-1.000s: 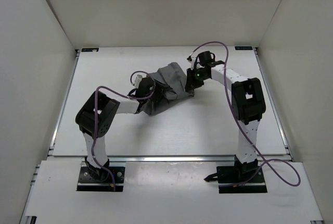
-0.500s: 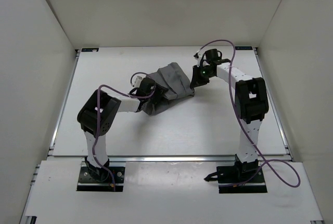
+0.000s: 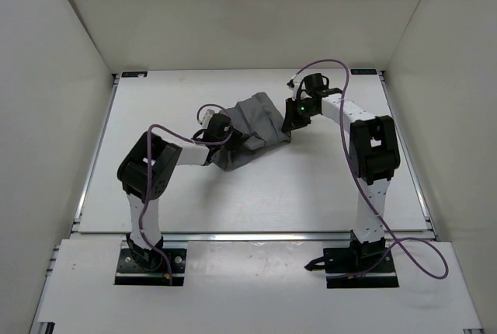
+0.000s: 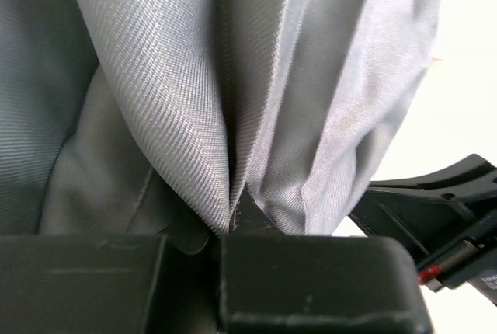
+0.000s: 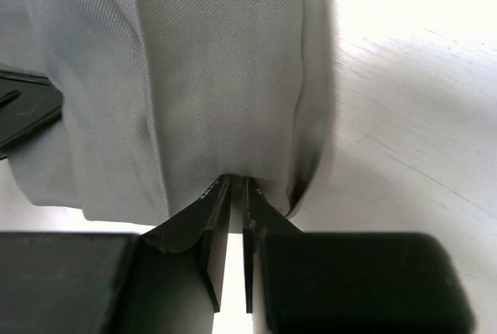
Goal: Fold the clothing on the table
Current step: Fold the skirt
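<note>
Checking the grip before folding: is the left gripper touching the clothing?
Touching. The left wrist view shows the left gripper shut on a fold of the clothing, with fabric pinched between its fingers.

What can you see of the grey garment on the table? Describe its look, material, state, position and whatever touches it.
The clothing is a mid-grey woven fabric with a fine diagonal rib, gathered into long lengthwise folds. It lies bunched in a compact heap, not spread flat, around the middle of the white table. The left gripper is shut on a fold at its left side, and the right gripper is at its right edge without pinching it.
</note>
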Controlling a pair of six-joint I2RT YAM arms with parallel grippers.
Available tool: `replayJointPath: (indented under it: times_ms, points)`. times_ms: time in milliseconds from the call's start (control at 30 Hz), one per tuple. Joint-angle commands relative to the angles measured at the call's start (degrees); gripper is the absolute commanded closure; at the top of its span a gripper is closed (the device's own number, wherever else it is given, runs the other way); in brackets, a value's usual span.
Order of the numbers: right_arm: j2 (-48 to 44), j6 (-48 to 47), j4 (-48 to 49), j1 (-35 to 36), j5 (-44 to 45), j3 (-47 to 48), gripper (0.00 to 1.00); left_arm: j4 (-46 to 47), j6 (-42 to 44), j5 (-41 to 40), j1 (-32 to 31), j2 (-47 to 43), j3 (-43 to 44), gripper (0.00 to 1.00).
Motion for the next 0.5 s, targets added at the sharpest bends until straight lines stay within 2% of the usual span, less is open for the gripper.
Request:
replayJointPath:
  times_ms: [0, 133, 233, 367, 467]
  points:
    - [-1.8, -0.6, 0.3, -0.6, 0.4, 2.3, 0.89, 0.3, 3.7, 1.8, 1.8, -4.6, 2.8, 1.0]
    - [-2.6, -1.0, -0.6, -0.4, 1.2, 3.3, 0.77, -3.7, 7.8, 2.3, 3.3, -8.4, 6.5, 1.0]
    - [-3.0, -0.8, -1.0, 0.0, 1.6, 4.3, 0.62, -7.7, 11.8, 2.3, 4.3, -11.5, 10.1, 1.0]
    - [-4.2, -0.6, -0.8, 0.4, 1.4, 5.0, 0.58, -10.1, 13.0, 1.7, 6.5, -18.3, 7.2, 1.0]
    - [-5.0, -0.2, -0.3, 0.8, 1.6, 5.3, 0.56, -10.7, 13.5, 1.2, 7.6, -22.9, 1.5, 1.0]
